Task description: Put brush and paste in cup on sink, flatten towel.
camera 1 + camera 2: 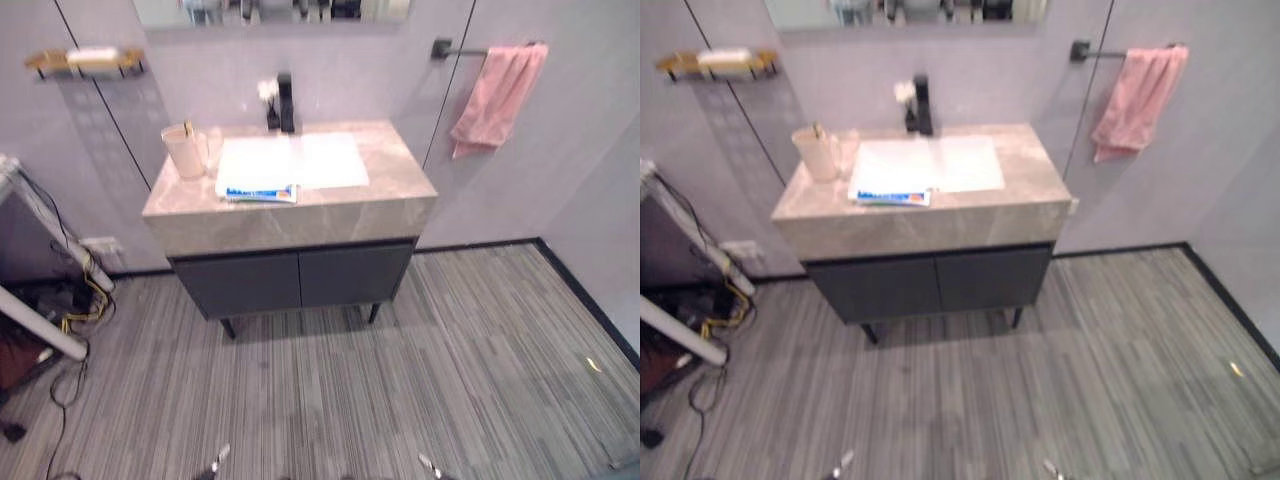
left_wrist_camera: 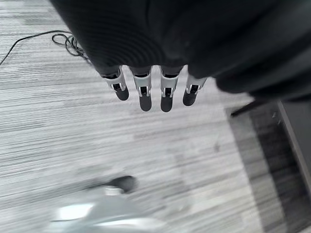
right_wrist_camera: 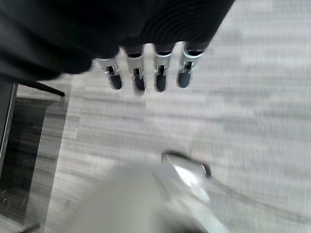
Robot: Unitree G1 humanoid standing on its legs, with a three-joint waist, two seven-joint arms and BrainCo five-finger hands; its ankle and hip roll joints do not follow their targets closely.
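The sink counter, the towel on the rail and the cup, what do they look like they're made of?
The sink counter looks like polished stone or a stone-look slab: beige-grey with faint veining and a soft sheen. The towel looks like soft pink terry cloth, hanging bunched in limp folds from its rail. The cup seems matte beige plastic or ceramic; the look leaves that open.

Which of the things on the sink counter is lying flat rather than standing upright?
The white-and-blue toothpaste tube, lying flat at the counter's front edge before the white basin. The beige cup stands upright at the counter's left rear.
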